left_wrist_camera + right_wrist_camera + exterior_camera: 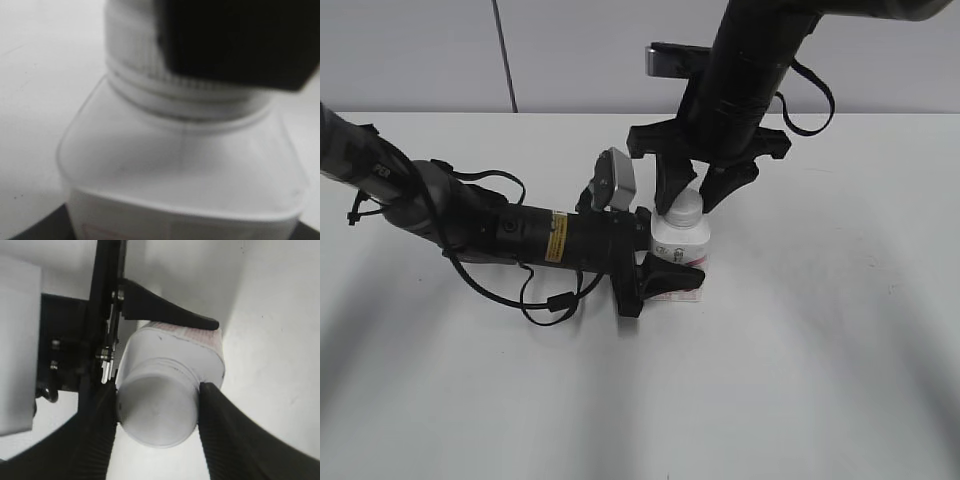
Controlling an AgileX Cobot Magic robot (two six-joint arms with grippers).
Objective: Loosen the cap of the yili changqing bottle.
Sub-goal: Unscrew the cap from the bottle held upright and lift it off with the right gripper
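The yili changqing bottle (680, 250) stands upright on the white table, white with a pink-red label low on its side. My left gripper (665, 258) reaches in from the left and is shut on the bottle's body; the left wrist view shows the bottle's shoulder (185, 165) very close and blurred. The white cap (685, 207) sits on the neck. My right gripper (694, 196) comes down from above and is shut on the cap, its two black ribbed fingers pressed against the cap's sides (157, 410). The bottle (200, 347) shows below the cap in the right wrist view.
The white table (820, 380) stretches all around the bottle. The left arm's black cables (545, 300) loop on the table to the left of the bottle. A grey wall stands behind the table's far edge.
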